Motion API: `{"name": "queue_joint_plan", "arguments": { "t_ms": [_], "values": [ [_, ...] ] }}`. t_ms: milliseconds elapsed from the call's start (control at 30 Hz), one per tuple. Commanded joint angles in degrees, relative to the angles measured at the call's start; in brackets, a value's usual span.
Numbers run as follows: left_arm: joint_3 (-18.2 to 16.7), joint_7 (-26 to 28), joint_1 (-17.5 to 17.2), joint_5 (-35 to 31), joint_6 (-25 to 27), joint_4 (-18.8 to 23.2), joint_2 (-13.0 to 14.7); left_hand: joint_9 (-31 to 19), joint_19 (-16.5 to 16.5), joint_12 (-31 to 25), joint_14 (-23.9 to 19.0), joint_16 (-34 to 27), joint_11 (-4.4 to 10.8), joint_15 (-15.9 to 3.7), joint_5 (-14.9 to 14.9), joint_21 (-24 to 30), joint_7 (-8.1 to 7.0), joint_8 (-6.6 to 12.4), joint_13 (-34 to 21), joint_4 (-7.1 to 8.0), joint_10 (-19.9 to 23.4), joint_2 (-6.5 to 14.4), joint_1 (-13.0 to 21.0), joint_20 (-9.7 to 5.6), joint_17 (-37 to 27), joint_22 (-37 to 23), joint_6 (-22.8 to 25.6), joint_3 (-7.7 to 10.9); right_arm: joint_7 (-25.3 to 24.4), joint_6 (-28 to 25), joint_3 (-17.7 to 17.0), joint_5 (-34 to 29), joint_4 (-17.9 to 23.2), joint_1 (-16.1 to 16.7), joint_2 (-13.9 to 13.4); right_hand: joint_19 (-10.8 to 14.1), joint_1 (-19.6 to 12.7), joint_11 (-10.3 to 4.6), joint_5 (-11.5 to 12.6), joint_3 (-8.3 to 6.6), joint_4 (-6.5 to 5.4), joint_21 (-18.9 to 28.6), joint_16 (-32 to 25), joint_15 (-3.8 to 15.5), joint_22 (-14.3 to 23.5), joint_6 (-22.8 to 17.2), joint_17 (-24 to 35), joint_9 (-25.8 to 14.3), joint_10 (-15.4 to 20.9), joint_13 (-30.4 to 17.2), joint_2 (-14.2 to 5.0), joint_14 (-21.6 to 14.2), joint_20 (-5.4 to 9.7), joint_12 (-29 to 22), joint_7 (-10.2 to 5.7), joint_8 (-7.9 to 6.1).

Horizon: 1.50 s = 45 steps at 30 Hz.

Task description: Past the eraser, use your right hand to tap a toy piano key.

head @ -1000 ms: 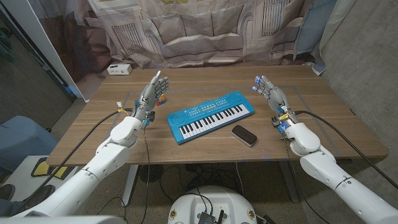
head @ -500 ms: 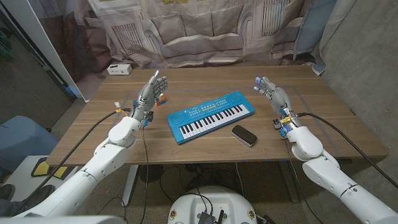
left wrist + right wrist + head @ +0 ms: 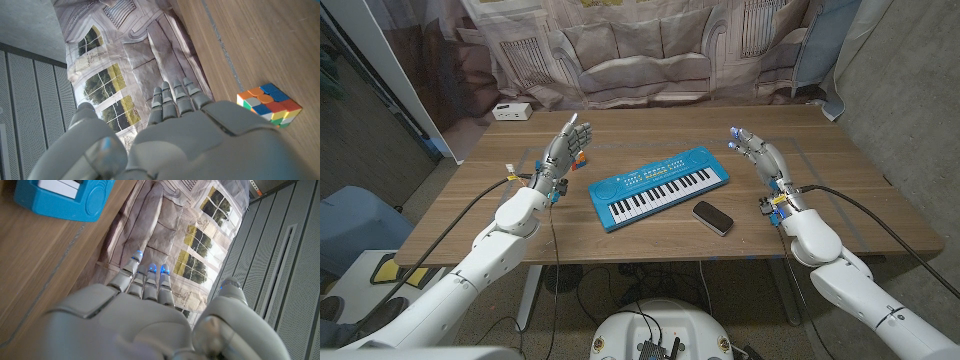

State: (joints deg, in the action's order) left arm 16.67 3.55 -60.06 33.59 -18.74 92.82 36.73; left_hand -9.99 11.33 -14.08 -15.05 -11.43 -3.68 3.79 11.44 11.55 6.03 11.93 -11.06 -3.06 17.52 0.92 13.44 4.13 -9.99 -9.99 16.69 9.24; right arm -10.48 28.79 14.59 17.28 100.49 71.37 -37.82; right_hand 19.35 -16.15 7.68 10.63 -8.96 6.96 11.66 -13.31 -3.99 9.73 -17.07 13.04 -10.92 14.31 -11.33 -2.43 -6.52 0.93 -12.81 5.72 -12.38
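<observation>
Nearest the robot, on the wooden table [image 3: 860,215], a small dark oblong object, presumably the eraser [image 3: 712,217], is seen lying flat just in front of the toy piano's right half, close to it but apart from it. Just beyond it the toy piano [image 3: 659,186] is laid at a slant, its right end farther from the robot than its left; the body is blue, with a row of white and black keys along the near side and a round speaker grille at the left end. A blue corner of it is also caught in the right wrist view [image 3: 60,200].

To the right of the piano, well apart from it, the right hand [image 3: 760,157] is held above the table with its fingers extended and slightly apart, nothing being held in it (blue lights are seen at the fingertips [image 3: 150,270]). No key is being touched.

On the other side, the left hand [image 3: 566,146] is raised left of the piano, fingers likewise stretched out and spread, with nothing in it. A multicoloured cube [image 3: 270,104] is seen on the table just beside this hand in the left wrist view; in the head view only a small part of it is visible behind the fingers.

Farther back, near the table's far left corner, a small white box [image 3: 510,111] is set. Behind the table a printed cloth backdrop [image 3: 650,50] showing a sofa and windows is hung.
</observation>
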Motion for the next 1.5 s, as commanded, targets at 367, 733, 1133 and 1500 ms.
{"name": "queue_joint_plan", "arguments": {
  "t_ms": [367,733,1133,1500],
  "values": [
    [-0.01,-1.77,0.22,-0.08,-1.32,-0.62,0.51,-0.33,0.56,0.34,-0.60,0.14,0.16,-0.10,-0.20,0.00,0.13,-0.21,-0.16,-0.54,0.39,0.56,0.30,-0.09,-0.22,-0.20,0.66,0.27,-6.50,-2.78,-0.85,-11.53,4.10,3.83,-0.04,-0.84,-0.81,-0.84,-0.03,0.14,0.36,-0.56,1.04,0.68,0.11,1.35,-0.17,0.01,-2.52,-0.15,-0.11,1.95,0.44,1.30,-0.93,0.87],
    [-0.68,-1.33,-1.22,-0.42,-3.19,-0.12,0.48,-0.34,0.44,0.54,-0.46,0.29,-0.03,-0.05,-0.21,-0.09,0.18,-0.34,-0.17,-0.66,0.25,0.69,0.44,-0.19,-0.22,-0.19,0.68,0.33,-10.04,-4.64,-1.98,-18.43,5.53,5.26,-0.76,-1.38,-0.91,-1.18,-0.01,0.18,0.42,-0.76,1.27,0.77,0.08,2.30,-0.24,0.01,-3.31,-0.17,-0.12,2.45,0.52,1.53,-1.77,1.25],
    [-0.07,-0.83,-0.67,-1.17,-1.99,0.42,0.41,-0.35,0.41,0.56,-0.54,0.33,-0.03,-0.02,-0.24,-0.14,0.15,-0.38,-0.18,-0.76,0.55,0.78,0.52,-0.10,-0.23,-0.19,0.91,0.37,-13.20,-1.11,-2.38,-24.06,2.58,4.46,-0.53,-0.70,-1.29,-1.97,0.14,-0.08,0.45,-0.53,1.26,1.78,0.02,4.76,-0.33,-0.01,-4.37,-0.16,-0.78,2.43,1.47,1.72,-1.91,1.91],
    [0.72,-0.13,0.10,-2.02,-1.69,0.45,-0.36,-0.35,0.40,0.64,-0.70,0.34,0.07,0.00,-0.27,-0.17,0.20,-0.44,-0.19,-0.86,0.70,0.84,0.57,-0.11,-0.23,-0.19,1.12,0.38,-14.64,0.19,-3.54,-30.47,1.43,4.15,-2.69,0.78,-1.17,-2.93,0.27,0.16,0.49,-0.14,0.89,3.32,-0.03,4.82,-0.42,-0.03,-3.40,-0.15,-0.43,1.15,2.83,1.12,-3.16,1.62]
  ]
}}
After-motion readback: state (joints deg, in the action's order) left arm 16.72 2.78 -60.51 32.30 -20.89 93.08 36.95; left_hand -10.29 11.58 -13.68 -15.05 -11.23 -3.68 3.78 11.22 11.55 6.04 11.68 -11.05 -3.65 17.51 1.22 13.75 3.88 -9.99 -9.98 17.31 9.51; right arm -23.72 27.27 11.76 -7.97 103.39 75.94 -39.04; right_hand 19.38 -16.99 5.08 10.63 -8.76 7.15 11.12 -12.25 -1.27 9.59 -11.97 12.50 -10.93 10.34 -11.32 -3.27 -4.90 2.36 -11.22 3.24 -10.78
